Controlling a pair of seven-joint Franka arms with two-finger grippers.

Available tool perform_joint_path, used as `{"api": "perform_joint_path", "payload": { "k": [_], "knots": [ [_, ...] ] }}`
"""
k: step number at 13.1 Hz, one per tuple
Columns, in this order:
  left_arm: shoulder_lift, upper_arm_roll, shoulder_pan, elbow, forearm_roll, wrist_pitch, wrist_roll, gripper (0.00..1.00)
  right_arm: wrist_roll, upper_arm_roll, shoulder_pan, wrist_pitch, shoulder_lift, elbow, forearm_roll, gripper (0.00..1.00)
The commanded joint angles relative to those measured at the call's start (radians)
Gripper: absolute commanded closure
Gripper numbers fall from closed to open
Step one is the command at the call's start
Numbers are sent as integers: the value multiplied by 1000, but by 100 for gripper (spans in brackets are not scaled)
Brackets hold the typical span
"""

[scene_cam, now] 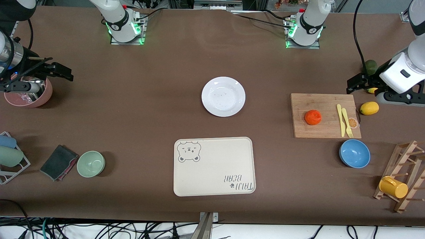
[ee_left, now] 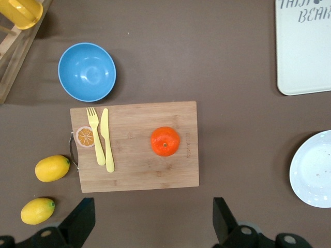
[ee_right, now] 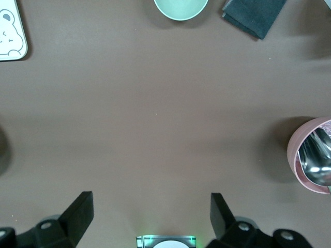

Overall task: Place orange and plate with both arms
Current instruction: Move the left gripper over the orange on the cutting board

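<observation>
Orange [scene_cam: 312, 117] sits on cutting board [scene_cam: 325, 115] twd left arm's end of bench [scene_cam: 132, 99], beside yellow cutlery [scene_cam: 344, 121]. Plate [scene_cam: 223, 96] mid-bench, bare, w/ bear tray [scene_cam: 214, 166] nearer the front camera. Left end effector [ee_left: 150, 219] wide open, empty, above the bench just beside board. Right end effector [ee_right: 150, 217] also wide open, empty, up by pink bowl [scene_cam: 28, 93].

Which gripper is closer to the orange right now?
Left. The left gripper hangs open over the table by the cutting board holding the orange; the right gripper hangs open beside the pink bowl.
</observation>
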Motion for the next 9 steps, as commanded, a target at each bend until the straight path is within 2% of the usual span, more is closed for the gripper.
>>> {"api": "perform_joint_path", "payload": {
  "k": [1,6,9],
  "knots": [
    [33,-6,7,-14,27,74,0,0,8,3,-6,-5,4,12,16,0],
    [54,-6,7,-30,27,79,11,0,8,3,-6,-5,4,12,16,0],
    [59,-6,14,-89,27,82,12,0,8,3,-6,-5,4,12,16,0]
  ]
}}
